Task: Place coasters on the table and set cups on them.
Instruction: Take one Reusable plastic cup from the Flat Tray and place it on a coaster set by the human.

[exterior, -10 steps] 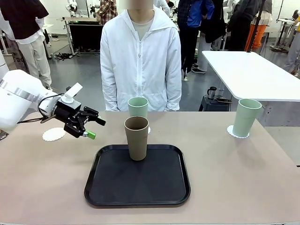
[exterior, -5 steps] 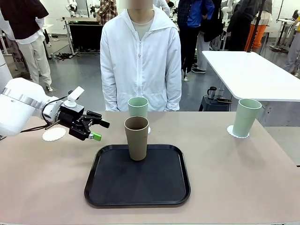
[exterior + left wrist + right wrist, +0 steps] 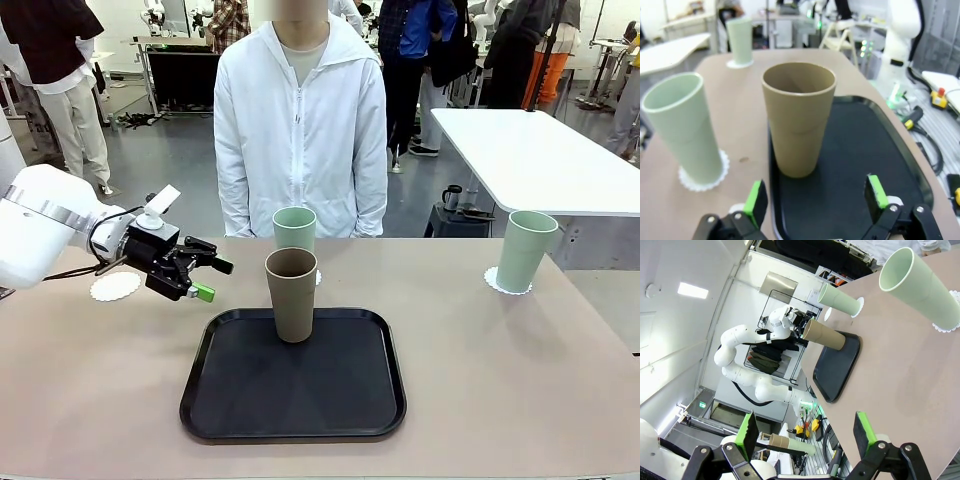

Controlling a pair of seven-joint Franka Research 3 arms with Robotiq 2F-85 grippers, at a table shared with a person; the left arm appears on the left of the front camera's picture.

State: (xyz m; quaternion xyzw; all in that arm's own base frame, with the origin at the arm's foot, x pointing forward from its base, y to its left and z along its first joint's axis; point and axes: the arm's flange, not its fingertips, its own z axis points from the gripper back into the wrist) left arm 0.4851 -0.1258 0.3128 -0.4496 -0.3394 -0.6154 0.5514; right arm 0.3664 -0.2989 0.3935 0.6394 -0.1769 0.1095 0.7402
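Between the left gripper [image 3: 815,200] fingers: nothing, jaws spread wide, green pads apart on either side of the wrist view. Dead ahead of it sits the tan cup [image 3: 291,293], upright on the black tray [image 3: 240,410], near the tray's far edge. Cup's long axis is vertical; the fingers point roughly level at it from the robot's left, so the approach looks like a side grasp on the wall. Gap remains between pads and cup, no contact.

Just beyond the tan cup, the middle mint cup [image 3: 294,227] already stands on its coaster [image 3: 702,182] on the table [image 3: 520,370]. Close neighbour, so my guess is the far finger risks clipping it if the approach drifts.

Behind the left gripper, near the table's left edge, lies the bare coaster [image 3: 115,287]: likely the drop target, away from the cup on the arm's own side.

Right gripper [image 3: 805,437] is also open and empty, well off to the right near the other mint cup [image 3: 525,250], itself on a coaster. Left arm is clearly nearer.
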